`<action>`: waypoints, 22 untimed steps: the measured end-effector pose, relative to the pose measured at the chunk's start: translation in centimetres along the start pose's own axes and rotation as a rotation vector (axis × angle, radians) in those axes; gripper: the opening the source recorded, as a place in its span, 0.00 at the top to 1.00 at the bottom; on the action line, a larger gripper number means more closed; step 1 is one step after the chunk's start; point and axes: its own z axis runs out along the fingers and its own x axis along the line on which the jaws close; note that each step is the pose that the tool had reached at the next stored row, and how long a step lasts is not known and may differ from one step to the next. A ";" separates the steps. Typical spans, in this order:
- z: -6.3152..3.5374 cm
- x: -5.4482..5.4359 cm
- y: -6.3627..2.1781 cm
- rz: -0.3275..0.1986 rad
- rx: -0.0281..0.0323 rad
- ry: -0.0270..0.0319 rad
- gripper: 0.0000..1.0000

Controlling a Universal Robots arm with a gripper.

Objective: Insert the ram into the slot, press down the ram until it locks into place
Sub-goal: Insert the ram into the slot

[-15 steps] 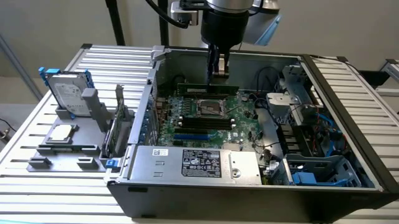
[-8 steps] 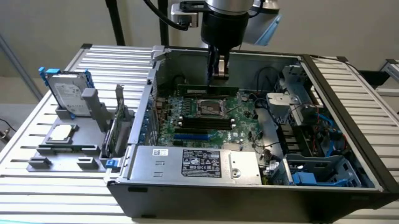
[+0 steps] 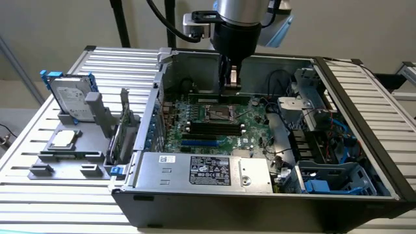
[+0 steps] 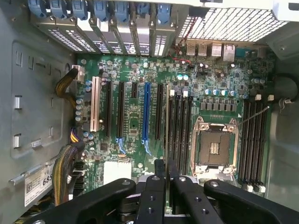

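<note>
One open PC case [image 3: 195,204], mobo [image 4: 219,70] inside. Gripper [image 4: 166,164] clamped on ram [image 4: 167,116], stick edge-on over slot [image 4: 172,130] beside CPU socket [image 4: 214,149]; seated or not, can't tell. Ram prob light, stiff, fragile: grip flat faces, avoid contacts

Matt black plastic gripper fingers [image 4: 152,200] up close, thin dark-green circuit-board ram [image 4: 167,126], faintly glossy green motherboard [image 4: 134,126], dull grey sheet-metal case [image 4: 37,93], ribbed pale metal worktop [image 3: 65,204].

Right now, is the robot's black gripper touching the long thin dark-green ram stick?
Touching. The wrist view shows the thin dark-green ram edge-on, pinched between the black fingers of the gripper.
</note>
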 end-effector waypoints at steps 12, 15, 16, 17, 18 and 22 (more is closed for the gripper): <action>2.15 0.1 -0.69 0.017 0.0003 -0.0007 0.87; 2.71 0.1 -0.73 0.020 0.0004 -0.0008 0.87; 2.89 0.1 -0.75 0.021 0.0004 -0.0008 0.87; 3.07 0.1 -0.78 0.022 0.0005 -0.0009 0.87; 3.24 0.0 -0.80 0.023 0.0004 -0.0009 0.87; 3.96 -0.3 -0.93 0.024 0.0004 -0.0007 0.87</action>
